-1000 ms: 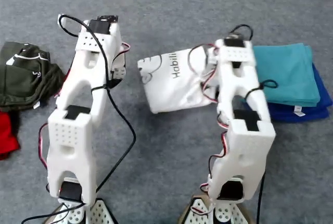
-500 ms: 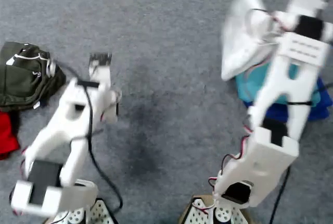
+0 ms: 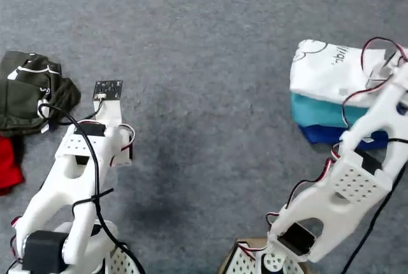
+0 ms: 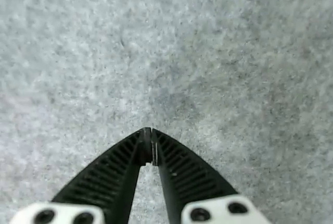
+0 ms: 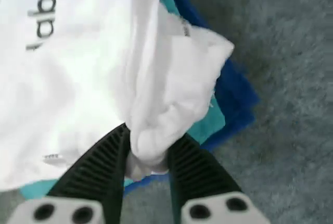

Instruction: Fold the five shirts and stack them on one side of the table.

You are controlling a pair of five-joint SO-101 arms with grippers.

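Jaws on the right arm (image 3: 357,181) are clamped on a bunched fold of the white printed cotton shirt (image 5: 88,78). Jaws on the left arm (image 3: 80,159) are pressed together on nothing, over bare cloth.

On the grey felt-covered counter (image 3: 210,64), the middle is bare now, because the white printed cotton shirt is gone from the spot between the arms. It now lies at 3 o'clock on top of the folded teal shirt (image 3: 315,111), which rests on the folded dark blue shirt (image 3: 319,135). The right arm is swung out there with it, no longer at the centre, and the left arm is drawn back toward 8 o'clock. By my reading, three of the five shirts are stacked, though the top one is not yet released. The crumpled olive-green shirt (image 3: 29,99) at 9 o'clock and the red shirt (image 3: 7,162) at 8 o'clock, cut by the edge, are unfolded.

The stack sits close to the counter's 3 o'clock edge. In the right wrist view the gripped end is rumpled and reaches past the teal and blue borders, so it may need smoothing once freed. Open room runs from 12 to 6 o'clock through the centre, which should be enough to spread the next shirt.
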